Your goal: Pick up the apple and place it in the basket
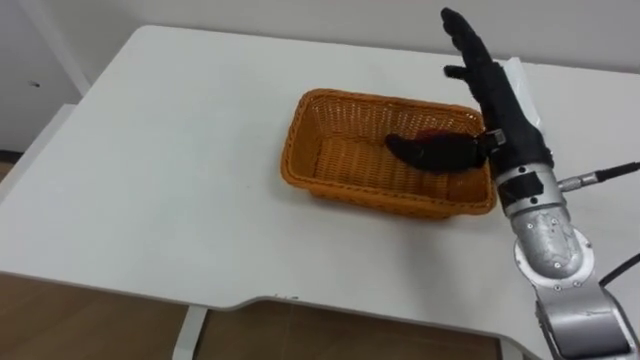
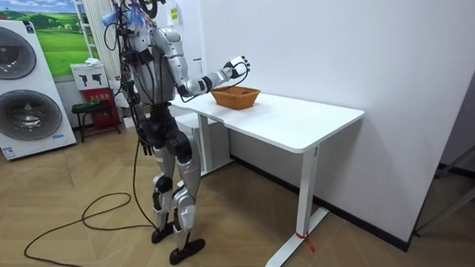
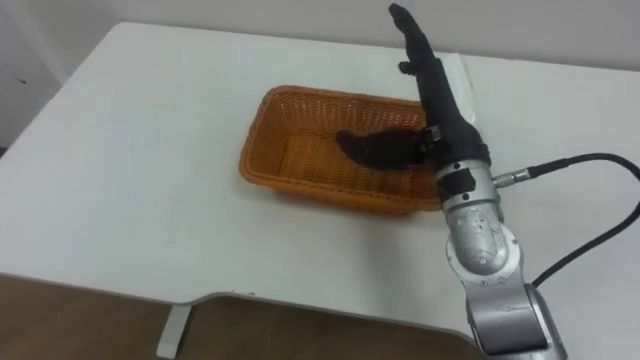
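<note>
One smooth white table (image 1: 150,150) with rounded corners fills the scene, its surface plain and matt. Right of its middle sits a rectangular basket (image 1: 297,150) of orange woven wicker, with a thick braided rim and ribbed, sloping walls. Within the basket's right end a small patch of red, the apple (image 1: 437,131), shows on the far side of the thumb, which hides most of it. Over that same end hangs the right hand (image 1: 500,100), black and glossy. Its fingers (image 1: 470,45) are straight, pressed together and pointing to the far edge, and its thumb is spread wide to the left across the basket's inside, holding nothing. A silver metal wrist follows behind.
</note>
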Tool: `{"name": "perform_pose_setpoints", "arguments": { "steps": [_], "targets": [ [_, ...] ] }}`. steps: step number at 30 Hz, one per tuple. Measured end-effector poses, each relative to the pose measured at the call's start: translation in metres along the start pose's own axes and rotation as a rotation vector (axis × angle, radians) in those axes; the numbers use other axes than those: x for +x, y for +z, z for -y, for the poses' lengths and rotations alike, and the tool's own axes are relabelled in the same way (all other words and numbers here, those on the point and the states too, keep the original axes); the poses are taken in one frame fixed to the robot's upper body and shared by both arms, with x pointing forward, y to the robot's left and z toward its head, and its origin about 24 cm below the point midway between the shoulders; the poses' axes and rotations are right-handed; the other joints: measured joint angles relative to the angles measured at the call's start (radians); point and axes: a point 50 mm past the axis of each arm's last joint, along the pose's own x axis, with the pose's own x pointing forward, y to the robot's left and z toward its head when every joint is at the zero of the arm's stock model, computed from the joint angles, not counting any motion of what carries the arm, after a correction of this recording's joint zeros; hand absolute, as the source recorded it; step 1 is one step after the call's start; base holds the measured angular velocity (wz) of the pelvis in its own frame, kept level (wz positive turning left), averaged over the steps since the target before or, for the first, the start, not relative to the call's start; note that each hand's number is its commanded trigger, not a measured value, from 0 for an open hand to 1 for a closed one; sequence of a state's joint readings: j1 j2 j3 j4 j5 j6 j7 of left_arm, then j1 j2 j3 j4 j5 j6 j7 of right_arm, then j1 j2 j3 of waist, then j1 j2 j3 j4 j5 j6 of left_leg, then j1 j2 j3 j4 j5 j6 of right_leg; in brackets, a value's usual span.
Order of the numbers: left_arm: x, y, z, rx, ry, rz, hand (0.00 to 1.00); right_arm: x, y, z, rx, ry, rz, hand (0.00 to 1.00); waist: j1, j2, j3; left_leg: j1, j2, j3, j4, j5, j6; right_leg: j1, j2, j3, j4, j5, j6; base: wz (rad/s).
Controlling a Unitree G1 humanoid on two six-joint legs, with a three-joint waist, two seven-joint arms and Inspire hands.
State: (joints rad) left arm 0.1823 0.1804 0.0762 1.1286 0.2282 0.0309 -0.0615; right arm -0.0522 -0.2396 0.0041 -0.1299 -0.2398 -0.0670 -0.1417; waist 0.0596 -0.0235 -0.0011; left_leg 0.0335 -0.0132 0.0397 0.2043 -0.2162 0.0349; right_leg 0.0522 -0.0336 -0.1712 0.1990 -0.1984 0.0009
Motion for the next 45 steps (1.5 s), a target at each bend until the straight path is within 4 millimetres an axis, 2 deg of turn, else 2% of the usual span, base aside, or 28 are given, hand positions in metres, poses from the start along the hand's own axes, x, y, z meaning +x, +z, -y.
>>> {"name": "perform_pose_setpoints", "arguments": {
  "steps": [1,4,5,9,12,13,15,17,20,22,23,24,25,27,28,30,31,33,36,38,45],
  "targets": [
    [0.000,-0.002,-0.001,-0.002,0.006,-0.004,0.00,0.001,-0.001,0.006,-0.002,-0.039,-0.003,0.00,-0.004,-0.001,-0.0008,0.000,0.000,0.000,0.000,0.000,0.000,0.000,0.000,0.000,-0.001,0.000,0.000,0.00],
    [-0.002,-0.010,-0.003,-0.045,0.029,-0.022,0.00,0.000,-0.005,0.042,-0.028,-0.264,-0.010,0.00,-0.030,-0.004,-0.0026,-0.002,-0.001,-0.001,0.000,0.000,0.000,0.001,-0.001,-0.008,0.000,0.000,0.000,0.01],
    [-0.003,-0.015,-0.005,-0.074,0.043,-0.025,0.00,-0.002,-0.007,0.059,-0.041,-0.370,-0.007,0.00,-0.039,-0.005,-0.0030,-0.004,-0.001,-0.001,0.000,0.000,0.000,0.000,-0.001,-0.008,-0.001,0.000,0.000,0.00],
    [-0.008,-0.035,-0.011,-0.125,0.105,-0.056,0.00,-0.016,-0.005,0.121,-0.140,-0.748,0.023,0.00,-0.070,-0.009,-0.0045,-0.003,-0.001,0.001,0.000,0.000,0.000,-0.003,0.001,-0.005,-0.002,0.000,0.000,0.00],
    [-0.011,-0.045,-0.013,-0.150,0.122,-0.078,0.00,-0.032,-0.008,0.153,-0.148,-0.987,0.044,0.00,-0.098,-0.013,-0.0039,-0.003,-0.002,0.001,0.000,0.000,0.000,-0.001,0.003,-0.004,-0.006,0.000,0.000,0.00],
    [-0.011,-0.046,-0.013,-0.151,0.128,-0.081,0.00,-0.036,-0.012,0.158,-0.147,-1.034,0.029,0.00,-0.104,-0.017,-0.0044,-0.004,-0.002,0.001,0.000,0.000,0.000,0.000,0.003,-0.005,-0.007,0.000,0.000,0.00],
    [-0.012,-0.048,-0.014,-0.150,0.139,-0.084,0.00,-0.057,-0.033,0.175,-0.153,-1.188,-0.074,0.00,-0.112,-0.023,-0.0042,-0.008,-0.001,0.004,0.001,0.000,0.000,0.001,0.003,-0.002,-0.010,0.002,-0.002,0.00],
    [-0.013,-0.049,-0.016,-0.160,0.149,-0.079,0.00,-0.075,-0.050,0.183,-0.162,-1.276,-0.170,0.00,-0.118,-0.027,-0.0028,-0.013,-0.001,0.004,0.002,0.000,0.000,-0.003,0.003,-0.003,-0.010,0.003,-0.001,0.00],
    [-0.014,-0.051,-0.020,-0.174,0.169,-0.091,0.00,-0.106,-0.085,0.187,-0.211,-1.358,-0.387,0.00,-0.129,-0.024,-0.0054,-0.012,-0.001,0.005,-0.001,-0.001,0.000,-0.004,0.003,0.003,-0.010,0.004,0.000,0.00],
    [-0.015,-0.052,-0.020,-0.176,0.170,-0.107,0.00,-0.125,-0.106,0.185,-0.176,-1.383,-0.529,0.00,-0.136,-0.018,-0.0084,-0.012,0.000,0.006,-0.003,-0.001,0.000,-0.003,0.003,0.005,-0.010,0.005,0.000,0.00],
    [-0.014,-0.051,-0.022,-0.172,0.173,-0.114,0.00,-0.141,-0.125,0.179,-0.138,-1.392,-0.665,0.00,-0.137,-0.016,-0.0100,-0.012,0.000,0.006,-0.005,-0.001,0.000,-0.003,0.003,0.005,-0.009,0.005,0.000,0.00],
    [-0.014,-0.049,-0.023,-0.171,0.175,-0.113,0.00,-0.158,-0.144,0.170,-0.112,-1.380,-0.812,0.00,-0.137,-0.017,-0.0094,-0.011,0.000,0.007,-0.005,-0.001,0.000,-0.003,0.004,0.007,-0.008,0.005,0.000,0.00],
    [-0.014,-0.049,-0.022,-0.171,0.174,-0.113,0.00,-0.167,-0.152,0.165,-0.095,-1.370,-0.890,0.00,-0.137,-0.021,-0.0070,-0.011,0.000,0.007,-0.005,-0.001,0.000,-0.004,0.004,0.007,-0.008,0.005,0.000,0.00],
    [-0.014,-0.047,-0.023,-0.175,0.176,-0.118,0.00,-0.208,-0.180,0.143,-0.008,-1.326,-1.167,0.00,-0.143,-0.010,-0.0120,-0.010,-0.002,0.002,-0.004,-0.001,0.000,0.002,0.003,0.003,-0.010,0.005,0.000,0.06],
    [-0.014,-0.047,-0.023,-0.177,0.179,-0.117,0.00,-0.219,-0.186,0.136,0.019,-1.313,-1.239,0.00,-0.140,-0.010,-0.0117,-0.007,-0.001,0.001,-0.003,0.000,0.000,0.004,0.004,0.004,-0.010,0.005,0.000,0.05],
    [-0.014,-0.047,-0.024,-0.167,0.183,-0.120,0.00,-0.261,-0.199,0.099,0.139,-1.231,-1.479,0.00,-0.131,-0.010,-0.0112,-0.004,0.000,0.003,0.001,0.000,-0.001,0.006,0.005,0.008,-0.010,0.004,-0.001,-0.02],
    [-0.014,-0.047,-0.024,-0.166,0.180,-0.122,0.00,-0.271,-0.200,0.089,0.164,-1.201,-1.529,0.00,-0.129,-0.010,-0.0112,-0.004,0.000,0.004,0.001,0.000,-0.001,0.006,0.005,0.009,-0.010,0.004,-0.001,-0.03],
    [-0.014,-0.048,-0.021,-0.162,0.164,-0.133,0.00,-0.304,-0.200,0.056,0.236,-1.084,-1.712,0.00,-0.116,-0.010,-0.0096,0.004,0.000,0.008,0.000,0.000,-0.001,0.010,0.004,0.017,-0.011,0.003,-0.002,-0.09],
    [-0.013,-0.046,-0.020,-0.165,0.150,-0.142,0.00,-0.319,-0.198,0.036,0.277,-0.937,-1.809,0.00,-0.106,-0.007,-0.0043,0.014,0.001,0.015,0.001,-0.002,0.002,0.013,0.002,0.032,-0.013,0.000,0.002,-0.12],
    [-0.012,-0.042,-0.020,-0.164,0.143,-0.136,0.00,-0.319,-0.199,0.030,0.286,-0.859,-1.818,0.00,-0.106,-0.003,-0.0008,0.014,0.000,0.012,0.000,-0.004,0.006,0.012,0.000,0.031,-0.015,-0.001,0.006,0.07],
    [-0.011,-0.043,-0.018,-0.167,0.133,-0.167,0.00,-0.322,-0.198,0.007,0.319,-0.576,-1.867,0.00,-0.081,0.005,0.0017,0.028,0.000,0.014,-0.004,-0.006,0.008,0.022,0.002,0.033,-0.014,0.003,0.008,-0.01]
  ]
}}
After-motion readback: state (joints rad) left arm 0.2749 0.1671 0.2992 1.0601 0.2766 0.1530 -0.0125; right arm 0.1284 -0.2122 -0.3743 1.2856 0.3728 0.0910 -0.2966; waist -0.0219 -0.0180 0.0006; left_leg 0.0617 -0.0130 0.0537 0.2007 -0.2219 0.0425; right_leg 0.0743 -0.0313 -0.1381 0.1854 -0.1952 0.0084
